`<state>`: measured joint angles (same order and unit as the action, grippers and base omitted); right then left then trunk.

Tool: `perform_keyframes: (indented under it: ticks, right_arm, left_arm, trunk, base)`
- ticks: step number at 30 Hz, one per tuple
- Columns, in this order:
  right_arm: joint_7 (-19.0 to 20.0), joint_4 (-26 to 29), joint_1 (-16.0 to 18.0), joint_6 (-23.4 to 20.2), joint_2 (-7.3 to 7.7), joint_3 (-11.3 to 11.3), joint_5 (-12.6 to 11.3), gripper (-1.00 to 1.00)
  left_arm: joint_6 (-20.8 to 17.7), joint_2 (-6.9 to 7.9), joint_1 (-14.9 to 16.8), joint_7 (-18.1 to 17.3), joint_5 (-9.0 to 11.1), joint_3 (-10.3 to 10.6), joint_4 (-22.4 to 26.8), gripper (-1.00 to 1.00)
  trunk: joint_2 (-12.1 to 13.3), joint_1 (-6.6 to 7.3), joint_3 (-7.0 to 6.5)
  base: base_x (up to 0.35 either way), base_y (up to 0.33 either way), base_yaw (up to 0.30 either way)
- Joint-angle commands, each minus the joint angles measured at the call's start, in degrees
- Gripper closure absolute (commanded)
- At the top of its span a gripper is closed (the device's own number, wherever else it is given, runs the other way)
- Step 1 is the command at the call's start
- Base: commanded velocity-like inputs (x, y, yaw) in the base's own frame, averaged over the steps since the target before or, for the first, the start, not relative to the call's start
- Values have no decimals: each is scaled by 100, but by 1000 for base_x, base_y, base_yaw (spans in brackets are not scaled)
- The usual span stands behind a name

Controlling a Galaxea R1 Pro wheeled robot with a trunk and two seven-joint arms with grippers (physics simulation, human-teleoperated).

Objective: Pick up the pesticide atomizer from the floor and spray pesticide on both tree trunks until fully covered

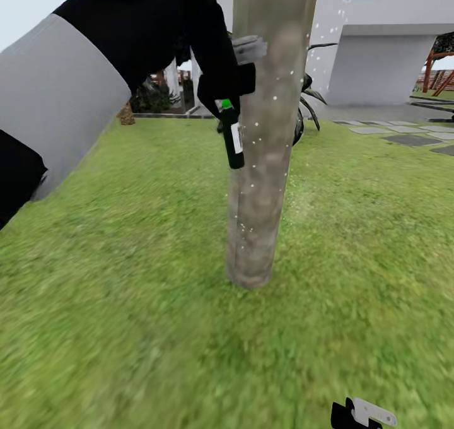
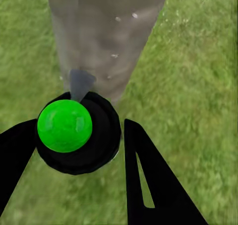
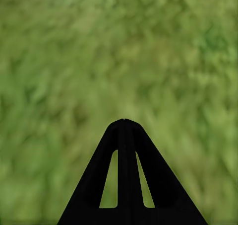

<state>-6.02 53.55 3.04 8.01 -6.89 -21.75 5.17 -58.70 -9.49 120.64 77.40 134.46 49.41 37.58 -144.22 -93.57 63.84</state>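
Here the left tool (image 1: 228, 104) grips the pesticide atomizer (image 1: 232, 137), hanging below it just beside the speckled tree trunk (image 1: 265, 132); the right tool (image 3: 124, 123) is closed, empty.

My tree trunk (image 1: 268, 132) cut by the top edge, crown unseen, my right gripper (image 1: 364, 413) half cut below, lawn (image 3: 119, 51) blurred.

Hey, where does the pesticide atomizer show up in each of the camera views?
Head view: the pesticide atomizer hangs from the left gripper, just left of the tree trunk.
Left wrist view: seen from above, green cap up, between the fingers, centre-left.
Right wrist view: lawn and shut fingers; no atomizer there.
Shared landmark: the speckled tree trunk, in the head and left wrist views.
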Motion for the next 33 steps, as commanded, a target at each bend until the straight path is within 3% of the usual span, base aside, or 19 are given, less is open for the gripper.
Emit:
perform_keyframes:
  ticks: [1,11,21,26,29,30,31,33]
  right_arm:
    - [-13,-1,3,8,-6,-14,54,100]
    - [-13,-19,3,-1,-6,-14,54,100]
    - [-19,-20,3,-2,-6,-13,54,100]
    - [-21,-20,3,-2,-6,-14,54,100]
    - [-22,-20,3,-2,-6,-14,54,100]
    - [-22,-20,3,-2,-6,-14,54,100]
    - [-22,-20,3,-2,-6,-14,54,100]
    - [-22,-20,3,-2,-6,-14,54,100]
  left_arm:
    - [-33,-18,249,56,54,4,-3,100]
    - [-33,-51,1069,-128,54,-26,216,100]
    - [233,-51,1106,-174,54,-40,1116,100]
    - [446,-51,179,-87,54,-24,1611,100]
    - [509,-51,-622,161,54,-2,1964,100]
    - [514,-51,-759,223,54,0,2026,100]
    - [526,-45,-1153,401,54,8,2206,100]
    - [537,-30,-1650,582,54,18,2420,100]
  trunk:
    - [-1,-1,6]
    - [-1,-1,6]
    - [-1,-1,6]
    - [-1,-1,6]
    - [-1,-1,6]
    - [-1,-1,6]
    - [-1,-1,6]
    - [-1,-1,6]
  base:
    - [0,0,0]
    - [0,0,0]
    - [0,0,0]
    - [0,0,0]
    - [0,0,0]
    - [0,0,0]
    - [0,0,0]
    - [0,0,0]
